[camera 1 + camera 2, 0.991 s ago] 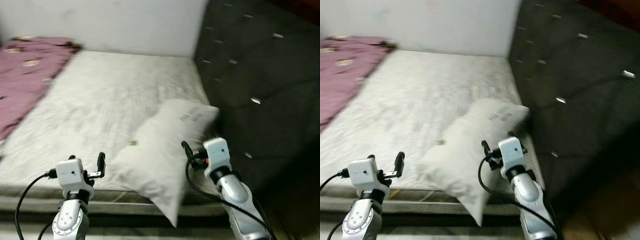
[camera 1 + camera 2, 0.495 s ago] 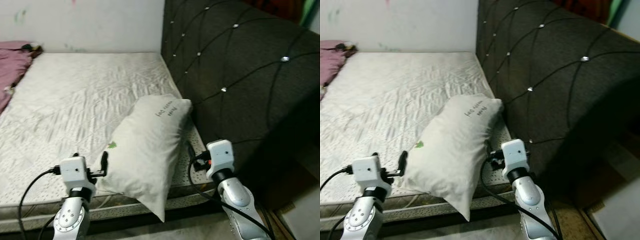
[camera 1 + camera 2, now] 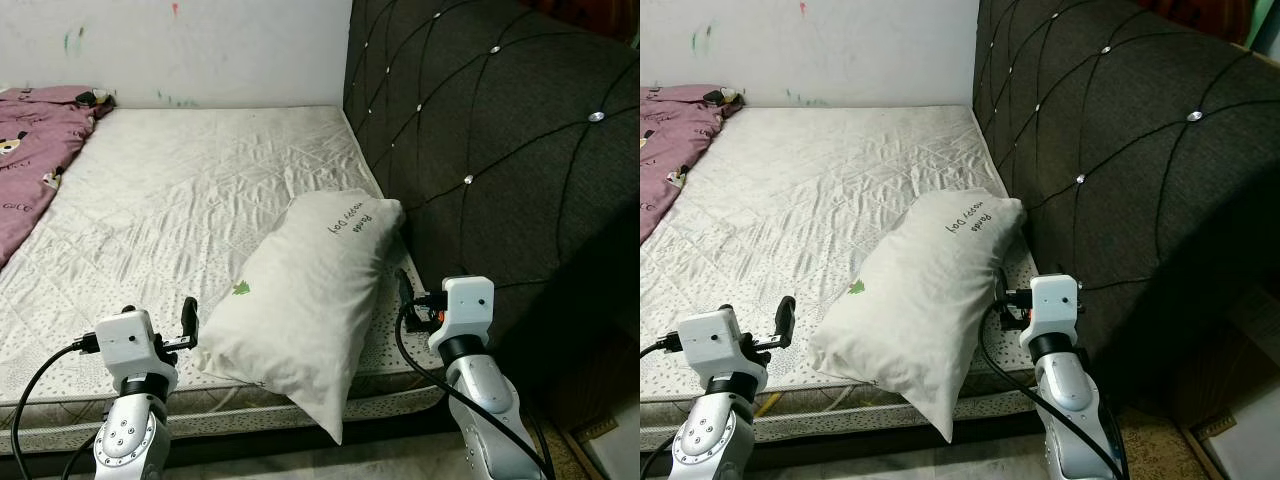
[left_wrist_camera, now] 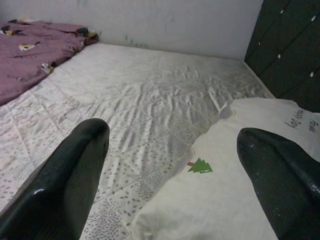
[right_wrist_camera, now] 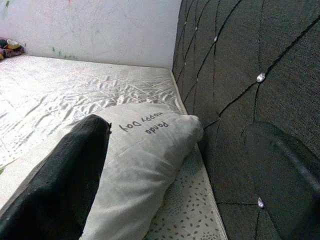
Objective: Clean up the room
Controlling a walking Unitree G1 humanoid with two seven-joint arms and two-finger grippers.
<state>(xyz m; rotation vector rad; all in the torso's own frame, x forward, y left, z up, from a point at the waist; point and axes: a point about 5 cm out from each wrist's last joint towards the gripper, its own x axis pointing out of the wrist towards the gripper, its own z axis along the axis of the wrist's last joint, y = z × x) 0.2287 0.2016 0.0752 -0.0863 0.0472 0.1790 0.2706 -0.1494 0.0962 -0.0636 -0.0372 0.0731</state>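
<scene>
Squarely ahead: white pillow (image 3: 305, 295) lying slantwise on the pale quilted mattress (image 3: 190, 200), long axis running from about 7 o'clock to 1 o'clock, upper end close beside the dark tufted headboard (image 3: 500, 140), lower corner hanging over the mattress's near edge. Printed on the pillowcase: a small green tree near the low end, and a line of dark script near the high end (reads something like "Panda happy day", though too small to be sure). Left gripper (image 4: 170, 165) at roughly 7 o'clock of the pillow, raised near the mattress edge, fingers (image 4: 75, 170) spread wide, nothing between them, the pillow's lower end just past the tips. Right gripper (image 5: 195, 175) at about 4 o'clock of the pillow, in the gap between pillow and headboard, fingers (image 5: 65, 175) likewise wide apart and holding nothing, one lined up with the pillow's side, the other with the headboard. Far off at 10 o'clock: purple blanket (image 3: 40, 150) with small printed figures, heaped along the mattress's left side up to the white wall (image 3: 200, 50).
</scene>
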